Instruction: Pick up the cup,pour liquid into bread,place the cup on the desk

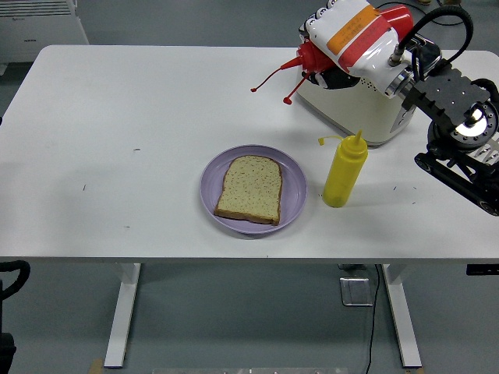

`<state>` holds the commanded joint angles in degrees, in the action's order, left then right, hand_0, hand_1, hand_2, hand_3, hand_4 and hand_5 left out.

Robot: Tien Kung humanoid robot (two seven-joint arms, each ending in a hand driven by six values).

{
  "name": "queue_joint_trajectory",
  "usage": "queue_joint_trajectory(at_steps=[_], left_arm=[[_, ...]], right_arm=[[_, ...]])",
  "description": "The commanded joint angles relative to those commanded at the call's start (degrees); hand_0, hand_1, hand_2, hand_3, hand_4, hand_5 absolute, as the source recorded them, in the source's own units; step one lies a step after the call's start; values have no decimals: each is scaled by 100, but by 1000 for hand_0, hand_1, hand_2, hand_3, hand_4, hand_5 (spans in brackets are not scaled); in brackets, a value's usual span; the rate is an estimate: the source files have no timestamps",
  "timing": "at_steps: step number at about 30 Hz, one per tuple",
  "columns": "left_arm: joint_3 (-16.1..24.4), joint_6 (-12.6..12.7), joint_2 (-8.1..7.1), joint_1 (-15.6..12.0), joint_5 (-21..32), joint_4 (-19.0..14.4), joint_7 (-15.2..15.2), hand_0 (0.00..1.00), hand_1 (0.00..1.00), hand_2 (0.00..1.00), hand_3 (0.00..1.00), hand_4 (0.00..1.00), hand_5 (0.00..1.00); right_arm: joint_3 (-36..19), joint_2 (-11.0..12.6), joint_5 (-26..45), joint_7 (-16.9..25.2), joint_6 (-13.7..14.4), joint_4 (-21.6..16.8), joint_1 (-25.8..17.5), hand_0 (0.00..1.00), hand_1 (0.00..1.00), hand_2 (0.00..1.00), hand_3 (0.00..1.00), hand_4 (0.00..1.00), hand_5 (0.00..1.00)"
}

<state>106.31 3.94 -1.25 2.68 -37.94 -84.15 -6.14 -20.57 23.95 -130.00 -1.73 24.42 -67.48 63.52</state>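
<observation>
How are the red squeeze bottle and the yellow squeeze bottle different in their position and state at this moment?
The red bottle is held in the air by the right hand, tipped sideways with its nozzle pointing left; the yellow bottle stands upright on the table, beside the purple plate, with no hand on it. Both are squeeze bottles with a cap hanging on a strap.

Taking the purple plate [292, 183] as the landmark: the slice of bread [249, 188] lies flat on it, low, with nothing above it. Left of the plate the white worktop [117, 117] is bare out to its edge, and the strip behind the plate is open too. Just right of the plate a yellow squeeze bottle [344, 171] stands upright, narrowing that side. Behind and right of the plate a cream toaster [355, 109] blocks the far corner; the right hand [347, 43] hangs above it, gripping a tilted red bottle [310, 58].
</observation>
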Motion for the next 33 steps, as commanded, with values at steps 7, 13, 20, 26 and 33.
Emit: queue_joint_trajectory(at_steps=[7, 13, 20, 26, 33], left_arm=[[-5, 1, 7, 21, -2, -6, 1, 719, 746, 759, 682, 665, 998], [21, 7, 6, 17, -5, -10, -4, 721, 745, 759, 682, 669, 998], [16, 4, 2, 8, -2, -8, -5, 720, 745, 759, 682, 668, 998], [-14, 0, 17, -4, -1, -2, -4, 719, 745, 758, 682, 668, 998], [9, 7, 16, -25, -2, -5, -10, 720, 745, 758, 682, 668, 998]], right_arm=[[116, -60, 0, -22, -26, 48, -87, 20, 70, 220, 315, 849, 292], [-539, 32, 0, -48, 10, 43, -85, 20, 70, 220, 318, 841, 287], [86, -34, 0, -54, -64, 57, 190, 27, 73, 230, 321, 825, 269], [1098, -258, 0, -124, -179, 99, 354, 31, 74, 233, 323, 819, 266], [555, -152, 0, -210, -96, 59, 209, 29, 77, 231, 324, 817, 266]])
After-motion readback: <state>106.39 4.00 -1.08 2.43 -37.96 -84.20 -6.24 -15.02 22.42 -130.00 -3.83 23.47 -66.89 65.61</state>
